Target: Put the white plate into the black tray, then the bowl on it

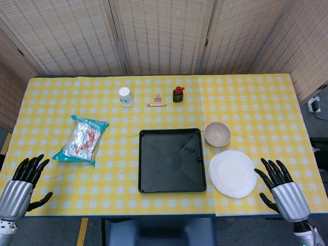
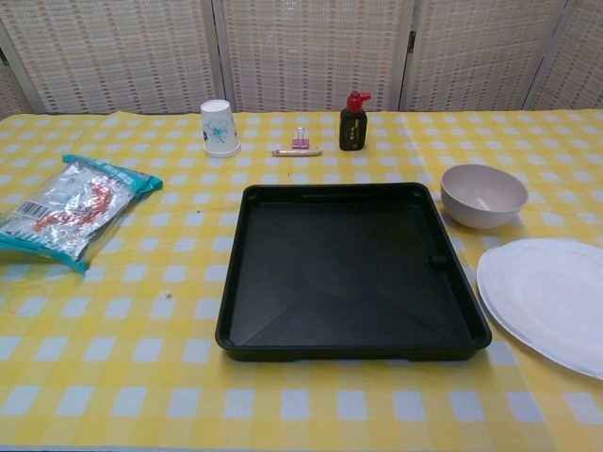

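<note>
The white plate [image 1: 232, 173] [image 2: 550, 301] lies flat on the checked cloth, just right of the black tray [image 1: 172, 160] [image 2: 350, 270], which has nothing in it. A pale bowl [image 1: 217, 134] [image 2: 482, 195] stands upright behind the plate, by the tray's far right corner. In the head view my right hand [image 1: 281, 189] hovers at the table's near edge, right of the plate, fingers spread and holding nothing. My left hand [image 1: 21, 186] hangs off the near left corner, fingers also spread and empty. Neither hand appears in the chest view.
A foil snack bag [image 1: 82, 140] [image 2: 68, 208] lies left of the tray. Along the back stand a paper cup [image 1: 125, 96] [image 2: 219, 128], a pink binder clip [image 1: 158, 97] [image 2: 301, 139] with a short stick, and a small dark bottle [image 1: 178, 94] [image 2: 353, 121] with a red cap.
</note>
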`<state>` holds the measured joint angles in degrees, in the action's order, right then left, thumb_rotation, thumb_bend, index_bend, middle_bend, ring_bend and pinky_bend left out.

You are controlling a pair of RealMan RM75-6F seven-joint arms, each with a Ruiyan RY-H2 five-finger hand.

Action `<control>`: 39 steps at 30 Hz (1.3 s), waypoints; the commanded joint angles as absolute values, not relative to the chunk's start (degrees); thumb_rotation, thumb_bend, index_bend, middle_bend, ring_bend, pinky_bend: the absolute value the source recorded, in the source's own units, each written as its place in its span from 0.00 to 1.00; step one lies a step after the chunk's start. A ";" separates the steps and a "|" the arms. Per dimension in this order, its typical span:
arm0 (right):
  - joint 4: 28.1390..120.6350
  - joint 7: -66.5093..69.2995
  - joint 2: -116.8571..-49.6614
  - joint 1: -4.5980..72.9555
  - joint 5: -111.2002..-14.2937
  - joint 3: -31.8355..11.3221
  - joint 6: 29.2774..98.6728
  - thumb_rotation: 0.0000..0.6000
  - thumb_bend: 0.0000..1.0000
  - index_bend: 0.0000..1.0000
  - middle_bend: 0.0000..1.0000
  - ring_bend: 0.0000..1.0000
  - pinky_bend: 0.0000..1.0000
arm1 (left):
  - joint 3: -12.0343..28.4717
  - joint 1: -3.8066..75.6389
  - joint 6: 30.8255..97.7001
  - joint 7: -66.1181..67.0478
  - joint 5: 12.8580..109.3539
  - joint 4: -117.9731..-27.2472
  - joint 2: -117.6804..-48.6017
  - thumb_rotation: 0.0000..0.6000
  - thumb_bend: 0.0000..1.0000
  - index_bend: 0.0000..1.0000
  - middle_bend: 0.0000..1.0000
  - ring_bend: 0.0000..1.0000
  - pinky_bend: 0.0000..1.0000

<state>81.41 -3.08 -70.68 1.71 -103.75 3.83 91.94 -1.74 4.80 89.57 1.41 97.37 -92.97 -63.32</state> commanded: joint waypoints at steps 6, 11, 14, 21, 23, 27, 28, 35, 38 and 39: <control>69.35 5.43 -76.74 0.67 -104.54 6.20 93.29 1.00 0.31 0.43 0.00 0.00 0.00 | -2.08 4.92 89.46 1.41 97.97 -93.07 -63.46 1.00 0.25 0.00 0.05 0.02 0.00; 62.55 9.61 -80.61 0.55 -103.62 7.33 91.37 1.00 0.31 0.44 0.00 0.00 0.00 | -2.27 4.91 89.45 1.29 98.20 -93.15 -63.37 1.00 0.25 0.00 0.05 0.02 0.00; 58.35 10.63 -83.50 0.13 -102.87 7.30 91.14 1.00 0.31 0.44 0.00 0.00 0.00 | -2.32 4.92 89.49 1.12 98.30 -93.15 -63.33 1.00 0.25 0.00 0.05 0.02 0.00; 51.74 13.42 -89.61 -0.22 -100.92 7.04 89.69 1.00 0.31 0.44 0.00 0.00 0.00 | -2.37 5.12 89.19 0.24 98.21 -92.95 -63.10 1.00 0.25 0.00 0.05 0.02 0.00; 50.87 13.90 -90.69 -0.13 -100.69 6.95 89.59 1.00 0.31 0.44 0.00 0.00 0.00 | -2.37 5.10 89.31 -0.01 98.19 -92.99 -62.97 1.00 0.25 0.00 0.05 0.02 0.00; 49.80 14.77 -92.51 0.25 -100.42 6.79 89.33 1.00 0.31 0.44 0.00 0.00 0.00 | -2.36 4.98 89.77 -0.59 98.36 -93.13 -62.66 1.00 0.25 0.00 0.05 0.02 0.00; 49.43 14.65 -93.22 0.40 -100.25 6.70 89.01 1.00 0.31 0.44 0.00 0.00 0.00 | -2.38 4.94 89.89 -0.81 98.39 -93.17 -62.52 1.00 0.25 0.00 0.05 0.02 0.00; 48.82 14.56 -95.37 2.15 -99.94 6.34 87.23 1.00 0.31 0.44 0.00 0.00 0.00 | -2.38 4.40 91.04 -1.96 98.38 -93.63 -61.67 1.00 0.25 0.00 0.05 0.02 0.00; 49.16 14.19 -95.58 3.09 -100.13 6.56 86.22 1.00 0.31 0.44 0.00 0.00 0.00 | -2.29 4.36 91.16 -1.97 98.32 -93.71 -61.54 1.00 0.25 0.00 0.05 0.02 0.00; 49.24 13.98 -95.61 3.32 -100.15 6.64 85.87 1.00 0.31 0.44 0.00 0.00 0.00 | -2.28 4.35 91.20 -1.94 98.38 -93.75 -61.52 1.00 0.25 0.00 0.05 0.02 0.00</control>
